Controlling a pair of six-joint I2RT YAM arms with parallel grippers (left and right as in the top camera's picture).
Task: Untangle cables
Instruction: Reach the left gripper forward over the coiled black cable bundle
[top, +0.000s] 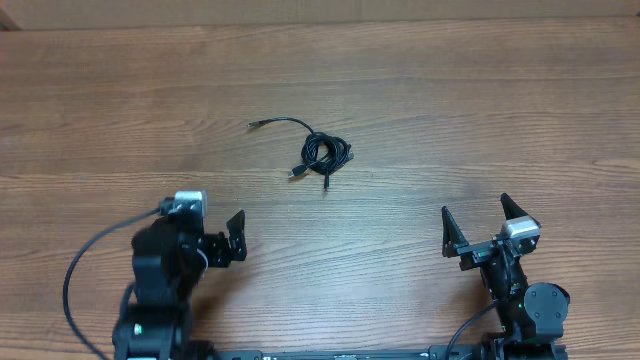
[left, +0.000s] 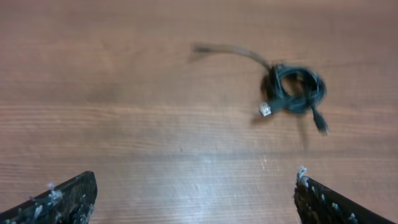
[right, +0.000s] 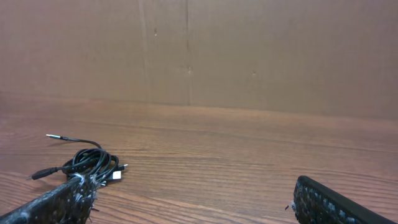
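The cables lie as a small black knotted clump on the wooden table, one loose end trailing up-left to a plug. The left wrist view shows the clump ahead and to the right, slightly blurred. In the right wrist view the cables sit far left, just beyond my left fingertip. My left gripper stands open near the front left, well short of the clump. Open too and holding nothing is my right gripper, at the front right.
The wooden table stretches all round the clump. A brown cardboard wall rises behind the table's far edge. A thick black arm cable loops beside the left arm's base.
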